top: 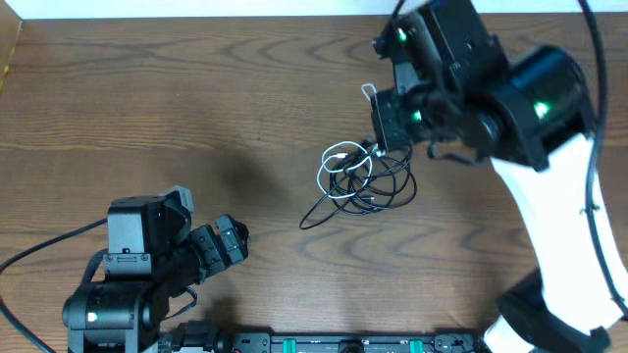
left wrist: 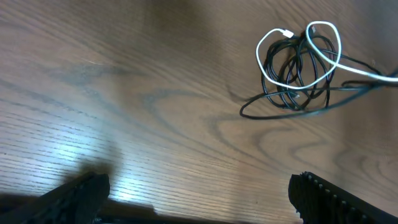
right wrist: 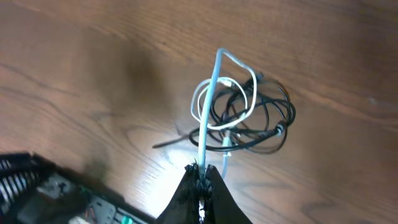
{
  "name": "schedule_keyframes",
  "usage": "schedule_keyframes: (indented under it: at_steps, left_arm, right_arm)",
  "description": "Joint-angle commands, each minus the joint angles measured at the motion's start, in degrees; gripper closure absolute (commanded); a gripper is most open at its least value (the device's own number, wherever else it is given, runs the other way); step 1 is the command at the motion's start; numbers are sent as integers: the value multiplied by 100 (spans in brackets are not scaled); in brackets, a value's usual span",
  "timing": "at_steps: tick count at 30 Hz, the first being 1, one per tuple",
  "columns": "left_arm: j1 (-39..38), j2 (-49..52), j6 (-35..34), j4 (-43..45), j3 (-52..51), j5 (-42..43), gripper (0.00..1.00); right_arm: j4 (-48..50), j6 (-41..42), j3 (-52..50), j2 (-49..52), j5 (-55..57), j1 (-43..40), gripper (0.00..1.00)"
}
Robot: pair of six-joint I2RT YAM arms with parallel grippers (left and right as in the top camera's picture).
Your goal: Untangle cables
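- Overhead view: cables (top: 378, 186) are lying in one loose tangle on the wood table (top: 196, 98), right of centre and toward the far side.
- White cable (right wrist: 209, 112) is looping over and through the black cables (right wrist: 283, 127); one black tail is trailing out toward the near-left.
- Right claw (right wrist: 203, 177) is pinching together on the white cable, with one strand running straight up from the pile into the fingertips. The rest of the pile is resting on the wood.
- Right arm is hanging over the far-right edge of the tangle, covering part of it from overhead.
- Left claw (left wrist: 199, 180) is standing wide apart, holding nothing, at the near-left, well apart from the tangle.
- Thick black wire (top: 44, 250) is curving in from the left edge to the left arm base.
- Dark rail (top: 343, 344) with green marks is running along the near edge.
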Motion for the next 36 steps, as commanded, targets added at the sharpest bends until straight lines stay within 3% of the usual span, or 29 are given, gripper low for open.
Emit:
schedule_keyframes:
  at_steps: [1,9,15,21,26,29,33,36]
  left_arm:
    - [22,0,98,4,7,-42,2]
    - [22,0,96,4,7,-42,2]
    - [22,0,96,4,7,-42,2]
    - [22,0,98,4,7,-42,2]
    - [22,0,98,4,7,-39,2]
    - [22,0,98,4,7,-42,2]
    - [22,0,98,4,7,-42,2]
    - [22,0,98,4,7,-42,2]
  right_arm:
    - [2,-70,-960,155,319,214,98]
    - [-24,39,-2844,168,-7,319,99]
    - [-22,-1513,-2581,-94,-2157,295,99]
    - [400,-1473,-2186,-671,-2203,46,99]
    - [1615,-472,-2186,-1174,-1996,-306,99]
    - [3025,-341,-2186,-1617,-1731,-649,99]
    - [4210,-546,-2188,-1897,-105,-811,98]
    - [4417,-625,-2192,-1864,761,-789,99]
